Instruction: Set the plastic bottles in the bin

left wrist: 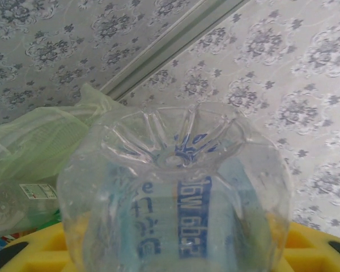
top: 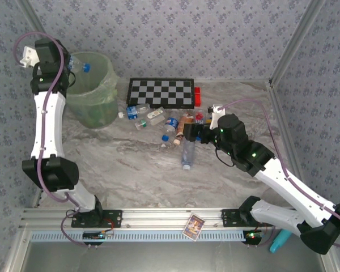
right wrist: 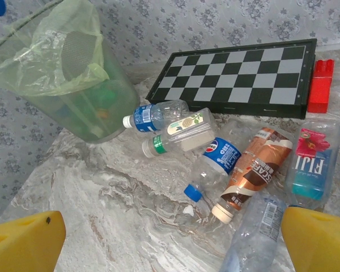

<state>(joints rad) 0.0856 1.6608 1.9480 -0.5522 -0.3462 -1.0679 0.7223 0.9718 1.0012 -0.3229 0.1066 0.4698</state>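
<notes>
Here, left gripper (top: 66, 62) clamps one bottle (left wrist: 175, 187) over one bin (top: 96, 110); right gripper (right wrist: 170, 238) gapes above six bottles (right wrist: 218, 156).

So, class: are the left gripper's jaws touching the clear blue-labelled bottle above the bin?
Touching. The left wrist view shows the clear bottle seated between the yellow jaws of the left gripper; the top view shows it carried aloft.
</notes>
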